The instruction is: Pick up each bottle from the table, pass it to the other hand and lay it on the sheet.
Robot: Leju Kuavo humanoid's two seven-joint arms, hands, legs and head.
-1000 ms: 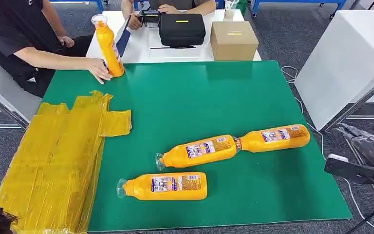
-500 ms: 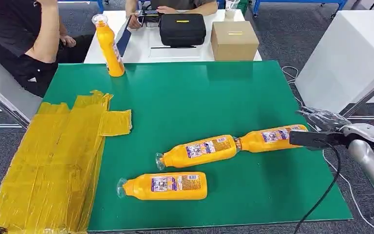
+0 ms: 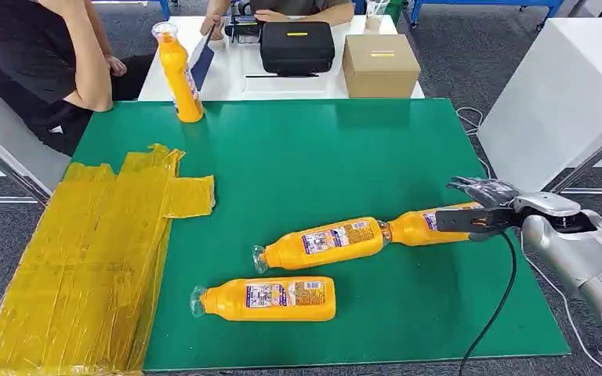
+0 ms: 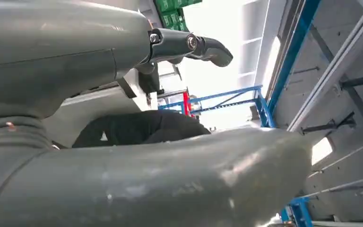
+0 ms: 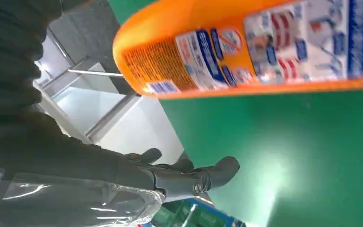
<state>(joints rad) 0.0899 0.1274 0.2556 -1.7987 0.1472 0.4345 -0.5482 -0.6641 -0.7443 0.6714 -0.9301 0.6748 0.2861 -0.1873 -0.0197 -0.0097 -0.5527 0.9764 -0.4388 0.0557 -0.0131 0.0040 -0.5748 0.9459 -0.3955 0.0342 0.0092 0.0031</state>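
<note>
Three orange bottles lie on the green mat [image 3: 321, 157]: one at the right [image 3: 407, 227], one in the middle [image 3: 325, 243] and one nearer the front [image 3: 266, 298]. A fourth bottle [image 3: 179, 74] stands upright at the mat's far left corner. The crumpled yellow sheet [image 3: 86, 258] covers the left side. My right hand [image 3: 478, 211] hovers over the base end of the right bottle, fingers spread and holding nothing. In the right wrist view that bottle [image 5: 264, 42] lies just beyond the fingers [image 5: 194, 177]. In the left wrist view my left hand [image 4: 123, 118] is empty, its fingers apart.
A person [image 3: 31, 55] sits at the far left, an arm close to the upright bottle. Behind the mat a white table holds a black case [image 3: 296, 47] and a cardboard box [image 3: 380, 64], with another person beyond. A white cabinet [image 3: 556, 86] stands to the right. A black cable [image 3: 502, 298] hangs from my right arm.
My right arm has come in from the right, and its hand has moved left over the right bottle's base end. The person's hand has let go of the upright bottle.
</note>
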